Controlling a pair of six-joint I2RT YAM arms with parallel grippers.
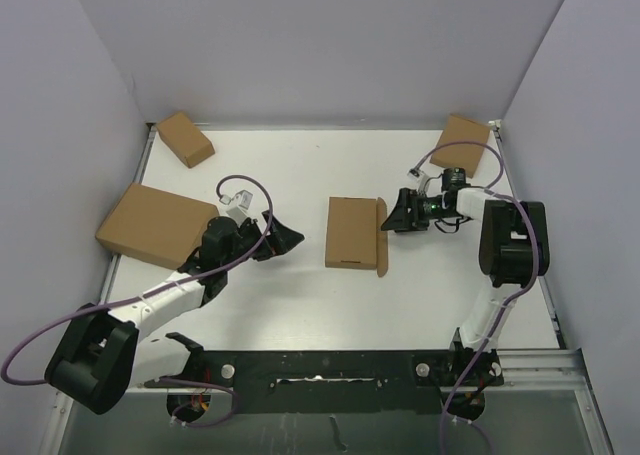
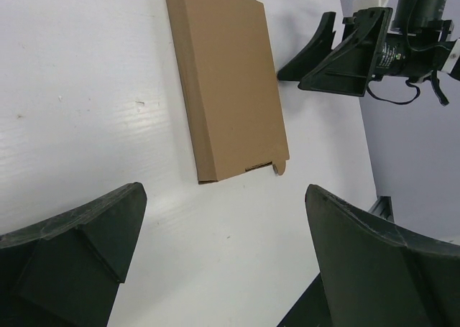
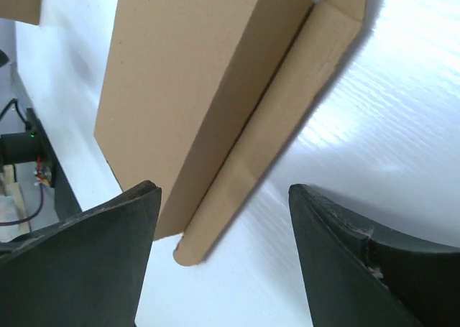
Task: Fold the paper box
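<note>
Your paper box (image 1: 350, 233) lies flat near the middle of the white table (image 1: 300, 165), between the two arms, its lid panel down and its long sides running away from the bases. A long flap (image 1: 381, 237) juts out along the edge facing your right arm. The right wrist camera shows this flap (image 3: 287, 104) angling out from the side wall of the box (image 3: 194, 90) down toward the tabletop, with a rounded tab at its near end.

Your right gripper (image 1: 392, 215) sits just beside that flap, jaws spread wide and grasping nothing. Its two dark fingers (image 3: 86, 262) frame the flap in its own camera without touching it. The left wrist view also catches this gripper (image 2: 325, 54) beyond the far side of the box (image 2: 226, 83), apart from the cardboard.

Your left gripper (image 1: 288, 237) points at the box from the other side, near it but with bare table between them. It too is released and empty, with its fingers (image 2: 72, 255) standing wide.

Three other cardboard boxes sit well away from the work: a small one (image 1: 185, 138) in the far left corner, a larger one (image 1: 155, 225) at the left edge, and another (image 1: 460, 140) in the far right corner.
</note>
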